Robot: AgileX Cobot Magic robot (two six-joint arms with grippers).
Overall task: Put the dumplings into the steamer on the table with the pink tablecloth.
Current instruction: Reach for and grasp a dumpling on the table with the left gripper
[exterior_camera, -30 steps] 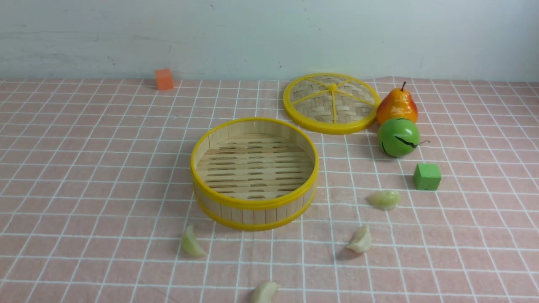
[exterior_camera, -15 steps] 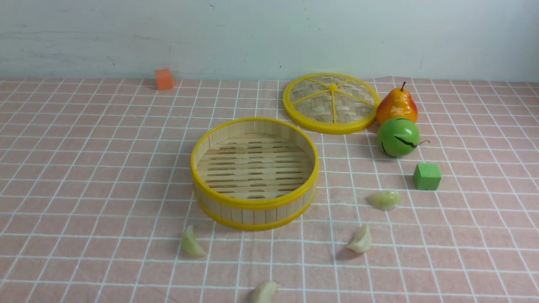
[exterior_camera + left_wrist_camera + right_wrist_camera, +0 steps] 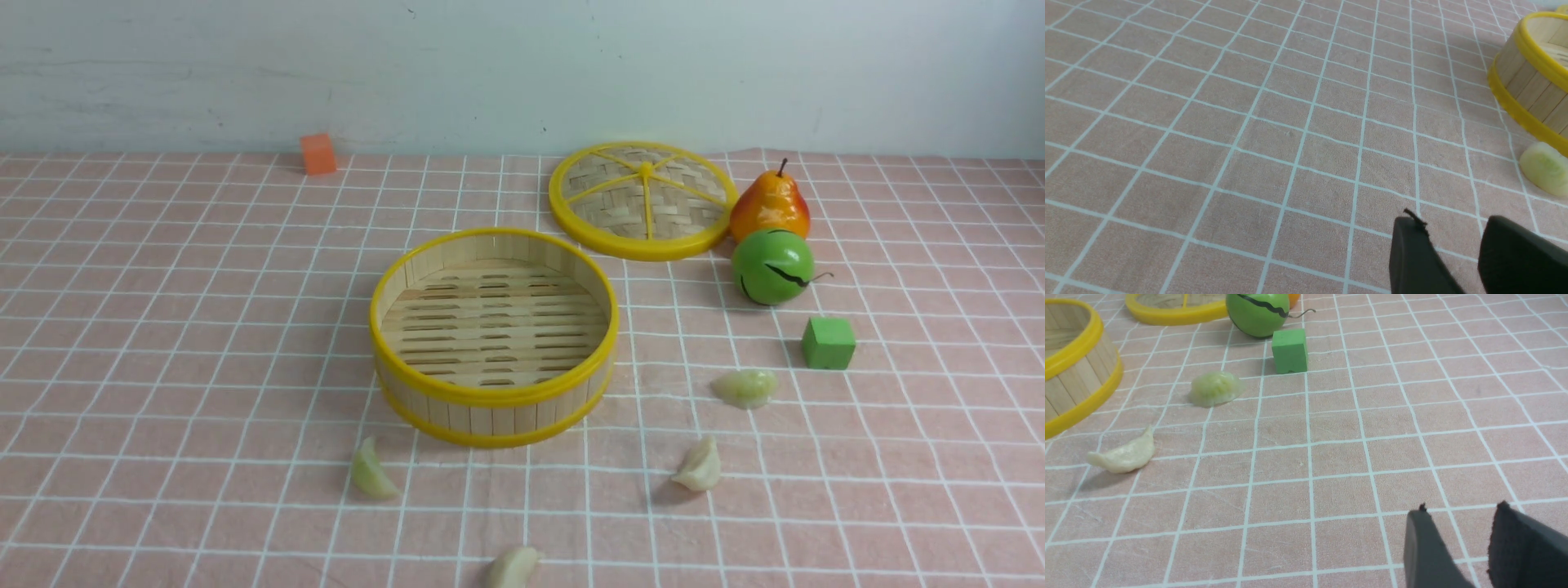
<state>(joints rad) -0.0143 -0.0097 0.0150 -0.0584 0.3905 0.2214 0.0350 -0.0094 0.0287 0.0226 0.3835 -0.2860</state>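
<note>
**Status.** No dumpling is in the steamer (image 3: 494,398) yet. It stands near the middle of the bench with its slatted floor bare. Neither arm shows in the front view. In the wrist views the left gripper (image 3: 1453,234) and right gripper (image 3: 1457,522) hang low over the pink tablecloth (image 3: 163,327), each with jaws parted and nothing between them.

**Targets.**
- The near-left dumpling (image 3: 371,472) lies just beside the steamer's wall, toward the near edge.
- The near-edge dumpling (image 3: 513,566) is cut off by the front view's bottom edge.
- The pale dumpling (image 3: 698,467) and greenish dumpling (image 3: 744,387) lie toward the right edge. The greenish one is near the green cube (image 3: 828,343).

**Procedure.**
1. I give the near-left dumpling to the left arm and the pale dumpling to the right arm.
2. I line the jaws up along the steamer wall, so that no finger strikes it.
3. I close across the thick belly, not the pleated edge, which I judge likely to slip.
4. I lift clear of the yellow rim before crossing it.
5. I release low over the slats.
</note>
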